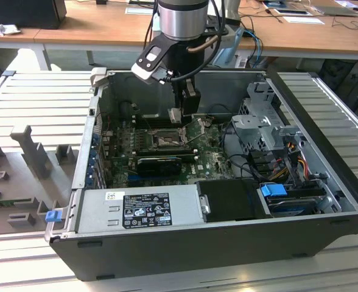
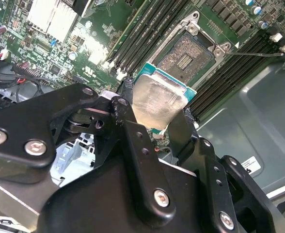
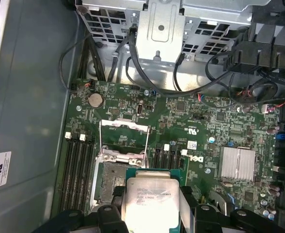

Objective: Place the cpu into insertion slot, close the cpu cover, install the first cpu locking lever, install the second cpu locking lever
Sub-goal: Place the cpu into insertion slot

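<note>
My gripper (image 1: pixel 182 113) hangs inside the open computer case, just above the motherboard, and is shut on the cpu (image 2: pixel 157 99). The cpu's silvery face with its green edge sits between the black fingers (image 2: pixel 127 99) in both wrist views. The insertion slot (image 2: pixel 185 54) lies open right beside the held cpu (image 3: pixel 150 200), its dark contact field bare; in the first wrist view the cpu overlaps one edge of the insertion slot (image 3: pixel 109 180). The cpu cover (image 3: pixel 123 140) stands swung up off the slot, with thin wire levers along its sides.
Long black memory slots (image 3: pixel 77 170) flank the socket. A finned heatsink (image 3: pixel 237 164) sits on the board. A metal drive cage (image 1: pixel 263 125) with cables fills the exterior view's right of the case, and the power supply (image 1: pixel 139 210) lies along the front.
</note>
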Tool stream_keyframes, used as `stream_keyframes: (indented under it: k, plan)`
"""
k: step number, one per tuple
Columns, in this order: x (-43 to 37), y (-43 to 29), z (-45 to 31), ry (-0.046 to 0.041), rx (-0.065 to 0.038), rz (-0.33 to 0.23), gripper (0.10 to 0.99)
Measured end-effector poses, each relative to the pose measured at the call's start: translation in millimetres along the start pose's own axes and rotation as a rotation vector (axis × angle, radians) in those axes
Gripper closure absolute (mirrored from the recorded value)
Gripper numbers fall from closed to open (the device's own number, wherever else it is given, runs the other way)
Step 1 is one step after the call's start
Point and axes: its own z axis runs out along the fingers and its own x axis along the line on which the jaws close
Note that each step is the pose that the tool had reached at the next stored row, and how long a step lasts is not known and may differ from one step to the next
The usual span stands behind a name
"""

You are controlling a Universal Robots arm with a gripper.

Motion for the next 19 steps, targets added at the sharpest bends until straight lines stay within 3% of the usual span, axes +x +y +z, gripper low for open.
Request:
stream_keyframes:
  k: [19]
  plan:
    - [0.0,-0.3,3.5,-0.0023,0.000,0.023,0.557]
